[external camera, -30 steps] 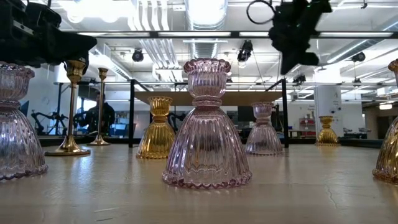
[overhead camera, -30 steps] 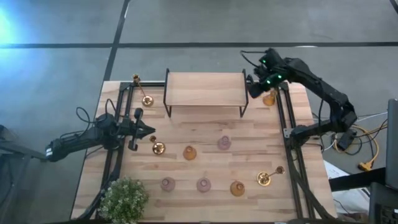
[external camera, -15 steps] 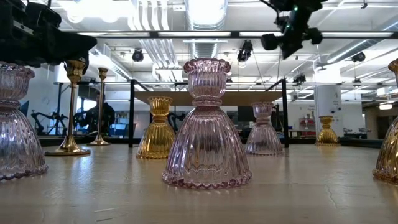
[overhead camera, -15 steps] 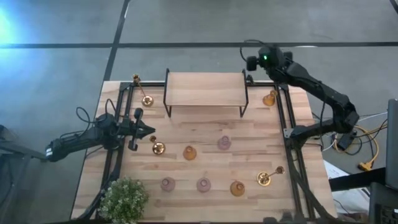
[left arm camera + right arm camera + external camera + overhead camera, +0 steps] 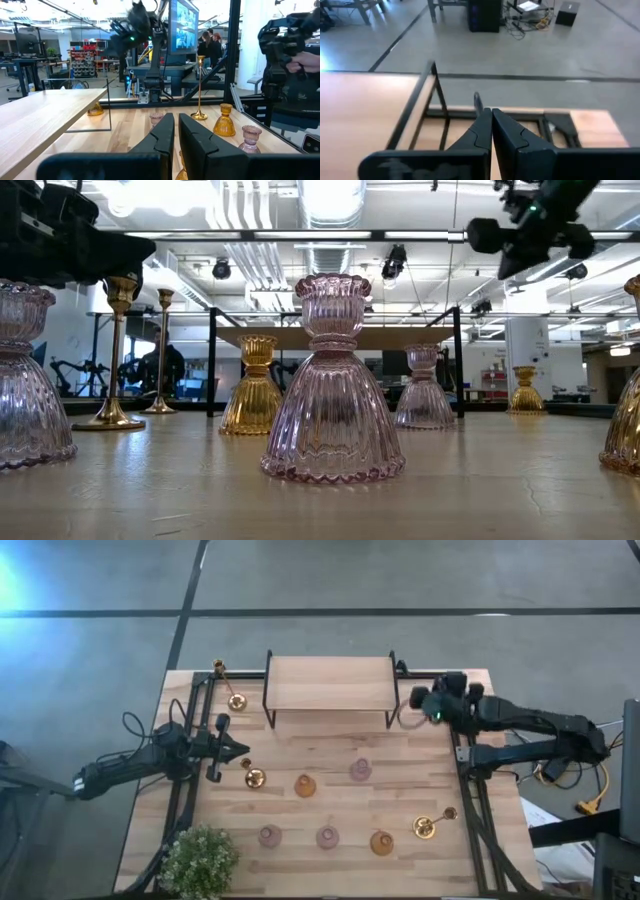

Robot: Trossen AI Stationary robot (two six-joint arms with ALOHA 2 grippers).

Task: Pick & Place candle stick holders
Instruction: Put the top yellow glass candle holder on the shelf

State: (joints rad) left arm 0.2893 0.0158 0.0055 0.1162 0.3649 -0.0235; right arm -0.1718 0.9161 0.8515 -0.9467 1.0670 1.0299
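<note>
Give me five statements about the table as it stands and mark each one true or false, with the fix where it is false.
1. The right gripper is shut and holds nothing. True.
2. The green plant stands on top of the wooden shelf. False: it sits at the table's near left corner, and the shelf top is bare.
3. Three pink glass holders stand on the table. True.
4. The left gripper is clamped on a gold holder. False: it is shut with nothing in it, and that holder stands beside it.
5. All the gold holders stand upright. False: the one near the table's right edge appears to lie on its side.
</note>
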